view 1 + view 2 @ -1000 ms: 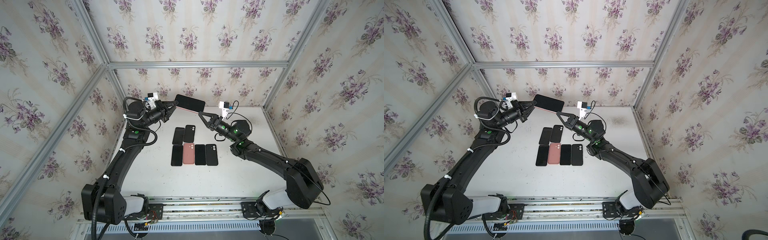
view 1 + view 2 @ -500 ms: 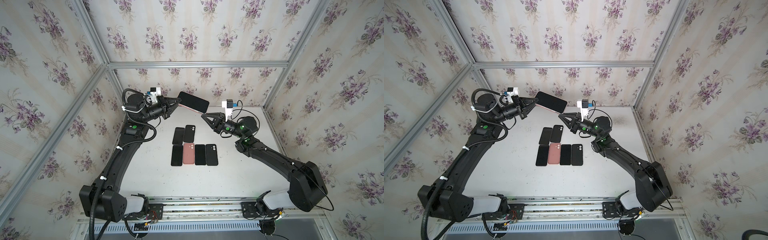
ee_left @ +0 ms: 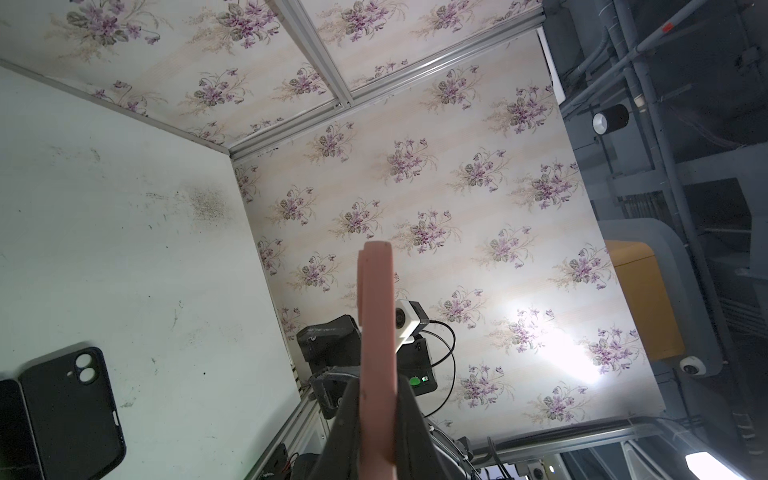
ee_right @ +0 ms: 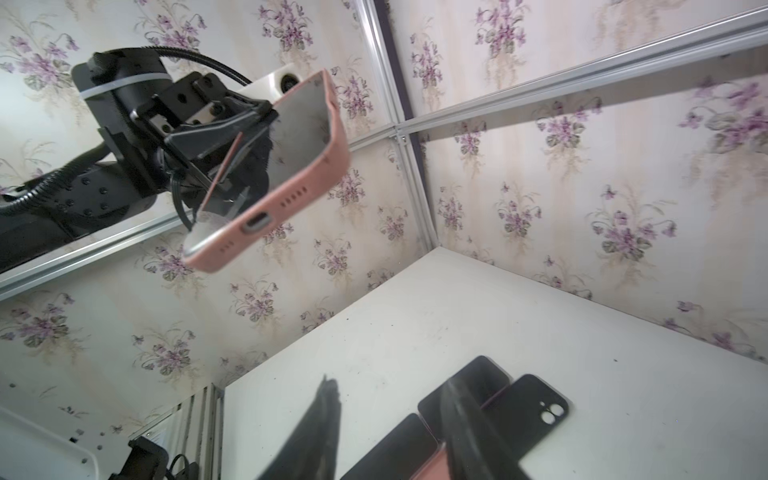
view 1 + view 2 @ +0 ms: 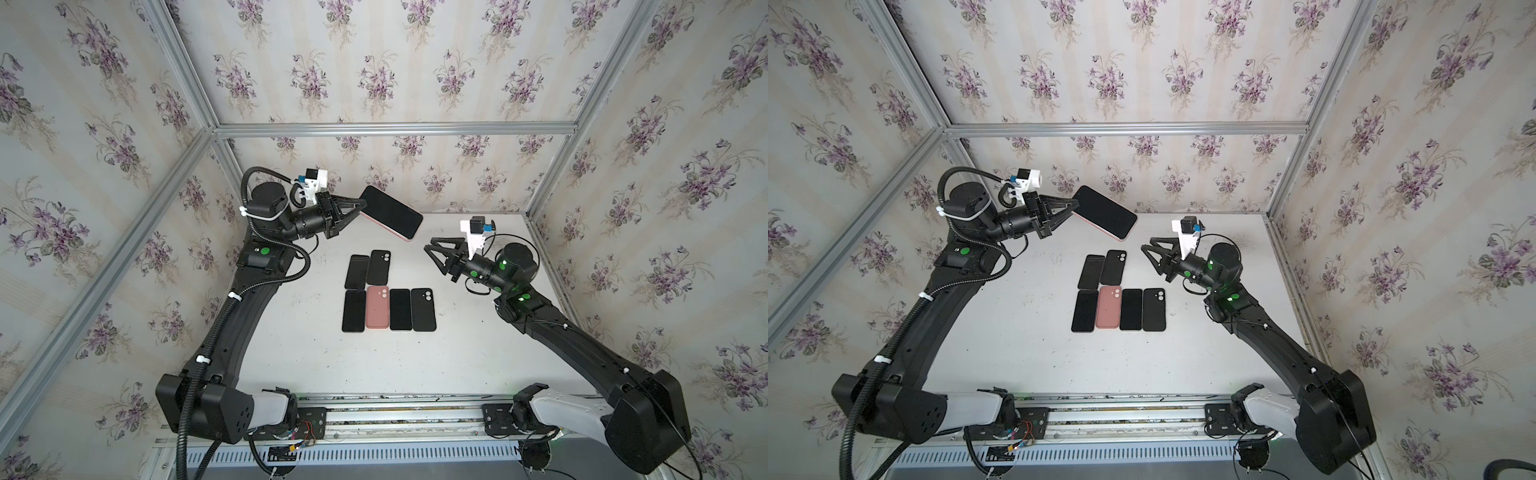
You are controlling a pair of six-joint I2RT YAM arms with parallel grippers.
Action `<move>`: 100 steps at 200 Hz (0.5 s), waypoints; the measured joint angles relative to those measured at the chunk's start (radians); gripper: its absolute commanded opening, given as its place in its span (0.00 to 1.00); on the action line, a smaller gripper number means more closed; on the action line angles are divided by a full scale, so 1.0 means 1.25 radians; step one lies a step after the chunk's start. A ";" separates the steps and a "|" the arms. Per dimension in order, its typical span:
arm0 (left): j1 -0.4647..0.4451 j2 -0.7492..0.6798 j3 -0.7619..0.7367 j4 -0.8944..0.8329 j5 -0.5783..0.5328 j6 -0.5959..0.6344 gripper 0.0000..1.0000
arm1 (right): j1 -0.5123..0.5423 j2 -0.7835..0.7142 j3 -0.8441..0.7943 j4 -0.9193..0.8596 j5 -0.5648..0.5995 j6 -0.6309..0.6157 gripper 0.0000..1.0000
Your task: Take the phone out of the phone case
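Phone (image 5: 390, 212): dark screen facing up, tilted, raised high in the air above the middle of the surface (image 5: 291, 357), well clear of the back wall; it sits inside its case.
Phone case (image 4: 286, 195): pink, wrapped round the phone's edges; the right wrist view shows the end with the charging port and speaker holes. At one corner of that end a pale rim shows, and whether the phone is lifted out there cannot be told.
Left gripper (image 5: 362, 208): fingers pressed together on one short end of the cased phone, one on each face; the rest of the phone juts out beyond the fingertips toward the middle of the scene. In the left wrist view the pink case (image 3: 376, 332) stands edge-on between the two dark fingers (image 3: 347, 424).
Right gripper (image 5: 429, 245): jaws spread and empty; it points toward the phone's free end from below and to the right, apart from it, not touching.
Right gripper, wrist view (image 4: 388, 382): the two spread fingers frame the items lying on the surface below.
Surface items: a loose pink case (image 5: 377, 306) in the near row of four, flanked by dark phones and a black case (image 5: 423, 309); a second black case (image 5: 379, 267) in the far row of two.
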 measured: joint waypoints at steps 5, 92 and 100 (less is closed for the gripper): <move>0.000 -0.002 0.001 -0.001 0.000 0.009 0.00 | -0.002 -0.010 -0.005 -0.002 0.002 0.007 0.61; -0.003 0.018 0.001 -0.015 -0.006 0.049 0.00 | 0.097 0.037 -0.010 0.193 -0.028 0.231 0.70; -0.004 0.017 -0.001 -0.014 -0.006 0.049 0.00 | 0.098 0.047 -0.007 0.213 -0.021 0.242 0.70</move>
